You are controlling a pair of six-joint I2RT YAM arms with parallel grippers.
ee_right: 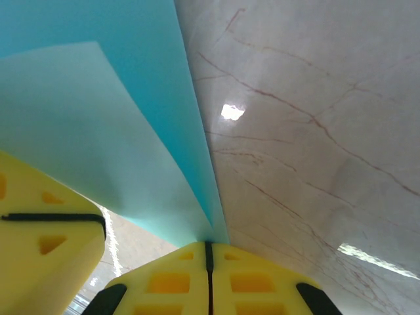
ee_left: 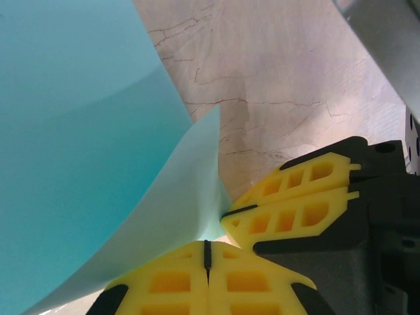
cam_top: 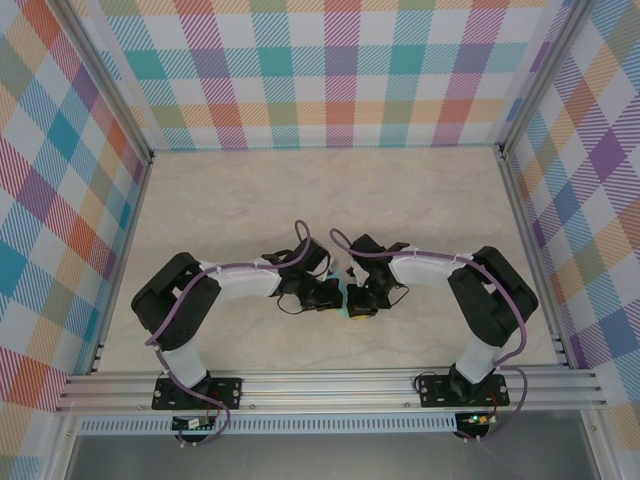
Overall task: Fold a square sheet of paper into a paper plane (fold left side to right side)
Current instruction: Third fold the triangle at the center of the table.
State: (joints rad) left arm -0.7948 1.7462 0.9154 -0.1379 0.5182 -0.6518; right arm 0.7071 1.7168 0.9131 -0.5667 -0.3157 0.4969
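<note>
Both arms are tucked in over the middle, and the square sheet of paper [ee_left: 79, 131] is up off the table, teal and bowed into a loose curl with two layers fanning apart. The left gripper [ee_left: 207, 252] is pinched tight on the sheet's near corner, and the right gripper [ee_right: 208, 252] sits just beside it, clamped on the sheet's edge. It looks like the opening left-over-right fold, with no crease showing. The next move should call for the left edge to sweep across, meet the right edge square, then be pressed flat. Around the sheet stand bright plaid walls [cam_top: 330, 70]. Beneath it is the pale marbled table [cam_top: 330, 200], and nearer than the sheet runs an aluminium rail [cam_top: 330, 385].
</note>
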